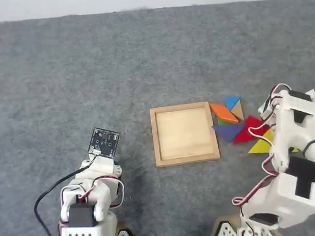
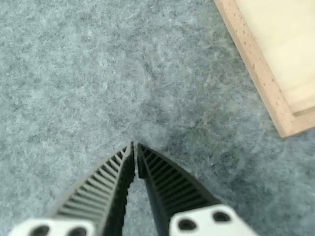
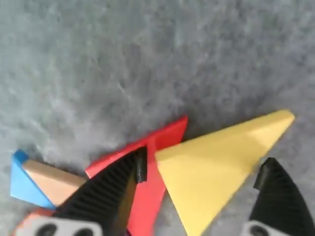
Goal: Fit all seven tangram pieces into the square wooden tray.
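The square wooden tray (image 1: 186,157) lies empty at mid-table. Just to its right the pieces sit in a cluster: orange (image 1: 223,112), blue (image 1: 232,101), tan (image 1: 238,111), green (image 1: 221,122), purple (image 1: 228,131), a red triangle (image 1: 249,129) and a yellow triangle (image 1: 261,145). My right arm (image 1: 294,133) hangs over that cluster. In the right wrist view my right gripper (image 3: 204,169) is open, one finger on each side of the yellow triangle (image 3: 216,162), with the red triangle (image 3: 160,142) beside it. My left gripper (image 2: 134,147) is shut over bare carpet, near a tray corner (image 2: 268,93).
Grey carpet covers the whole table. My left arm (image 1: 92,195) stands at the front left, well away from the tray. The blue piece (image 3: 20,183) and the tan piece (image 3: 51,183) lie a little past the red triangle.
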Motion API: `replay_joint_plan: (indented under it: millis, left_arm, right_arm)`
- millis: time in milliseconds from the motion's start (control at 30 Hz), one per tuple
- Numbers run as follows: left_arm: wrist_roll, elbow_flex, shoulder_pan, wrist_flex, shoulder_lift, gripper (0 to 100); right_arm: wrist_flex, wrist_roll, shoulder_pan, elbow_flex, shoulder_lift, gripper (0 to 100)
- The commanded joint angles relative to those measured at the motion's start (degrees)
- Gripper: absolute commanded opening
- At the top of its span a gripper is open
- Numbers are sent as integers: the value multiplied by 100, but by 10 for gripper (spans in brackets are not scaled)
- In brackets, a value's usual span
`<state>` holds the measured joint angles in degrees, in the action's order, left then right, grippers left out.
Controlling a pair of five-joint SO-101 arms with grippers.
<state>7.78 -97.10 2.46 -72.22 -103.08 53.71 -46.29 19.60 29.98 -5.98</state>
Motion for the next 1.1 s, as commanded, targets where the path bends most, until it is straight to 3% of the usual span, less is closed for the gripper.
replay_joint_plan:
  millis: [0, 200, 333, 633, 800, 1067]
  left_arm:
    - [-44, 66, 26, -26, -141, 13]
    - [-44, 66, 26, -26, -141, 13]
    - [-44, 66, 26, -26, -141, 13]
    - [-44, 66, 26, -26, -141, 13]
    - [-44, 66, 26, -26, -141, 13]
    - [-44, 66, 26, -26, -141, 13]
  right_arm:
    - [-259, -149, 57, 0, -110, 346]
    - [-321, -141, 259, 0, -154, 340]
    - [-312, -105, 338, 18, -163, 264]
    - [-312, 475, 347, -185, -101, 209]
    - [-4, 1495, 22, -862, -101, 208]
    - [462, 3226, -1552, -1503, -110, 208]
